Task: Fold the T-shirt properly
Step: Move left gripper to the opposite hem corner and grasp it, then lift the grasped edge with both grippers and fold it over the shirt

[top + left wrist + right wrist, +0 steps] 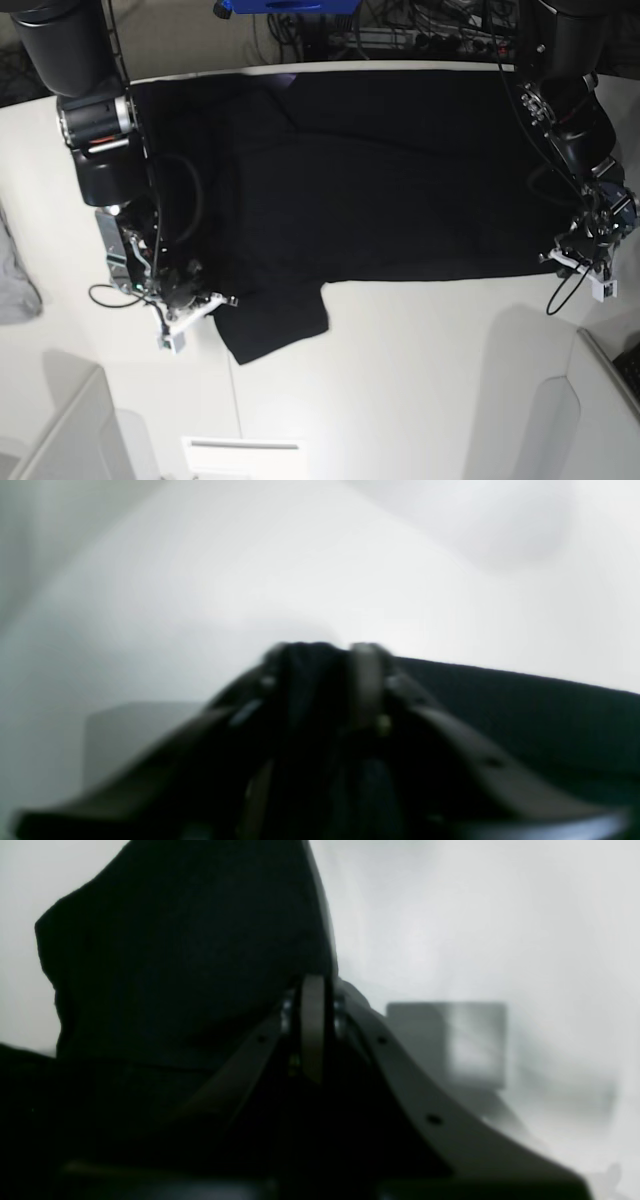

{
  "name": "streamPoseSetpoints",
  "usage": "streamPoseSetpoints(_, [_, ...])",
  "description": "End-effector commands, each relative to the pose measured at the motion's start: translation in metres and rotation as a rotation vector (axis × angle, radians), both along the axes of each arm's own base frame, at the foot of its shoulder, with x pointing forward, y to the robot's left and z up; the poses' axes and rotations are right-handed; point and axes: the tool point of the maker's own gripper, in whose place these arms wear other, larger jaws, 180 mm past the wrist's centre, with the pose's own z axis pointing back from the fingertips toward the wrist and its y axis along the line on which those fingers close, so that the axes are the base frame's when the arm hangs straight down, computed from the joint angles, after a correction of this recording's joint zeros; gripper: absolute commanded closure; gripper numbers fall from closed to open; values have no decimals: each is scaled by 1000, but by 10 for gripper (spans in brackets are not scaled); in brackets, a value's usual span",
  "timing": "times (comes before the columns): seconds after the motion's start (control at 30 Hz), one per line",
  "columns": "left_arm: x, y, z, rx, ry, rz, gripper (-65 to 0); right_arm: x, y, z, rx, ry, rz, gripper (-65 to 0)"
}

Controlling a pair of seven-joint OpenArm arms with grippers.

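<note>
The black T-shirt (pixel 380 180) lies spread across the white table (pixel 430 380), one short sleeve sticking out toward the front left. At the shirt's right edge, my left gripper (pixel 585 262) is closing on a pinch of cloth. In the left wrist view its fingertips (pixel 320 650) are around black fabric (pixel 525 705), not yet shut. My right gripper (pixel 205 297) sits at the front left by the sleeve. Seen from the right wrist, that gripper (pixel 312 990) has its fingers pressed together, with T-shirt cloth (pixel 175 940) rising up beside them. No print or tag shows.
A light grey cloth (pixel 12 285) lies at the table's left edge. Cables and a blue object (pixel 280 5) sit behind the far edge. A grey shadow (pixel 445 1045) shows blurred on the table beyond the right gripper. Pale panels stand at the front corners.
</note>
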Motion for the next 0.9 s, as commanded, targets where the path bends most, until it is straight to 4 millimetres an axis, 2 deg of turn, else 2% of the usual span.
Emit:
streamPoseSetpoints(0.0, [-6,-1,-5,2,59,-19,-94,11,-4,13,-6,-29,0,0])
streamPoseSetpoints(0.07, [-6,-1,-5,3,58,-20,0,12,-4,14,-6,-31,0,0])
streamPoseSetpoints(0.43, [-4,4,3,11,38,-13,0,17,-2,22,-4,-55,7,0])
streamPoseSetpoints(0.5, [-10,7,4,36,38,-15,0,19,2,30,0,-84,18,0])
streamPoseSetpoints(0.67, [-18,16,22,127,5,-31,0,18,5,44,-1,-136,39,0])
streamPoseSetpoints(0.87, [-24,16,30,167,-12,-40,0,13,10,45,8,-150,53,0])
